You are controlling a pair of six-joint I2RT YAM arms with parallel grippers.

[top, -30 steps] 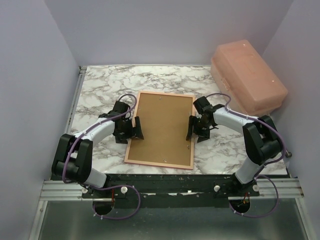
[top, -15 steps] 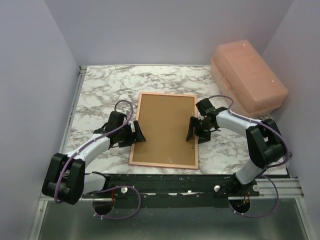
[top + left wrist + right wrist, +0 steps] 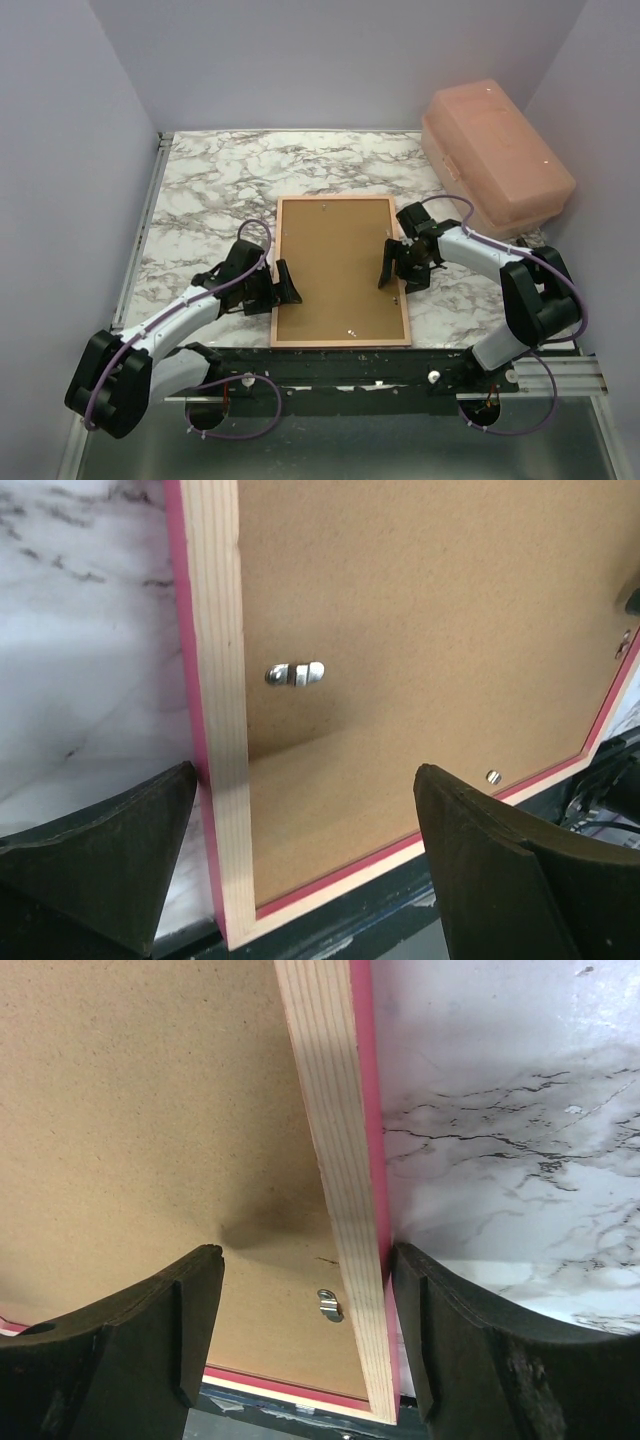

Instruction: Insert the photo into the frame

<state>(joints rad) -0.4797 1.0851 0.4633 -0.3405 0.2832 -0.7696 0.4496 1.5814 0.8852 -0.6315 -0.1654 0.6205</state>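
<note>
Overhead view: a thin-bordered rectangular picture frame [image 3: 340, 344] lies face down on the white-and-grey marbled table [image 3: 220, 190], its short near end close to the table's front edge. Its tan back faces up, filled by a plain brown fibreboard backing panel [image 3: 338, 265]. The left gripper [image 3: 286, 284] sits at the frame's left long side, near the front corner. The right gripper [image 3: 392, 266] sits at the right long side, about halfway along. A salmon-pink plastic lidded box [image 3: 495, 150] stands at the far right of the table, well apart from the frame.

Left wrist view: the left gripper [image 3: 305, 780] straddles the frame's pale wooden rail [image 3: 222, 680], which has a bright pink outer edge. Its black fingers [image 3: 110, 850] stand wide apart. One is over the marble, just beside the pink edge, and the other is over the backing panel [image 3: 430, 610], clear of the rail, so nothing is gripped. A small silver metal turn clip [image 3: 295, 674] lies on the panel just inside the rail.

Right wrist view: the right gripper [image 3: 307, 1260] likewise straddles the opposite wooden rail [image 3: 330, 1140]. Its fingers [image 3: 450, 1330] are parted, one over the marble close against the pink edge, the other over the panel [image 3: 140, 1090] apart from the rail, not clamped. A small silver metal hanger tab [image 3: 328, 1305] sits on the panel between them, just beside the rail.
</note>
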